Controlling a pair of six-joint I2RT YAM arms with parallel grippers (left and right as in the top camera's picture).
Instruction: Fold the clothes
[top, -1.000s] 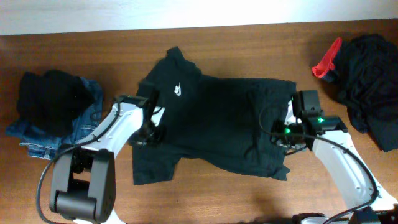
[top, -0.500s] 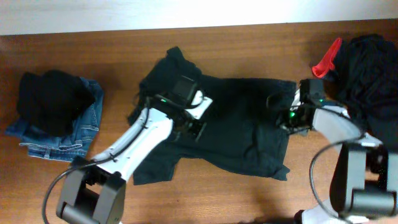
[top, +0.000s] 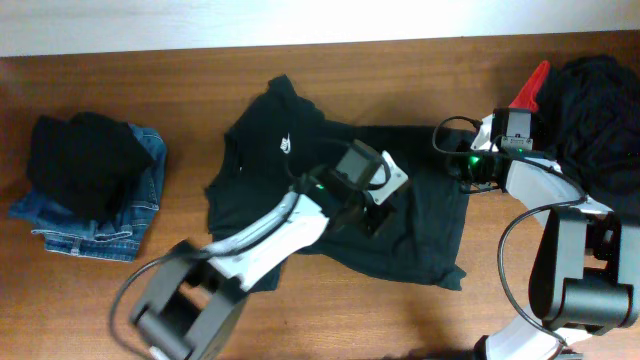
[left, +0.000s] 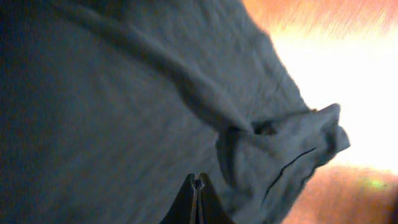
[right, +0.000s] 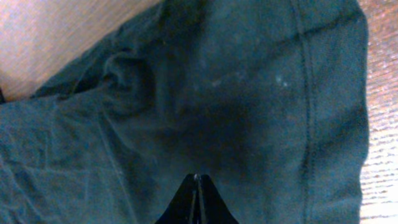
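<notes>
The very dark teal-black T-shirt (top: 330, 160) lies spread on the wooden table with its small white chest logo (top: 287, 143) facing up. My left gripper (top: 372, 218) is over the shirt's middle. In the left wrist view its fingers (left: 198, 180) are shut above wrinkled fabric (left: 93, 112), with a bunched hem corner (left: 292, 149) ahead. My right gripper (top: 462, 170) is at the shirt's upper right corner. In the right wrist view its fingers (right: 198, 177) are shut just above the cloth (right: 249, 93), near a stitched hem (right: 308, 112).
A dark garment (top: 85, 160) sits on folded blue jeans (top: 135, 210) at the left. A heap of dark clothes (top: 600, 130) with a red item (top: 530, 90) lies at the far right. Bare wood (top: 400, 70) shows behind the shirt.
My left arm has swung right from the shirt's left sleeve to its middle. My right arm has moved back toward the shirt's upper right corner.
</notes>
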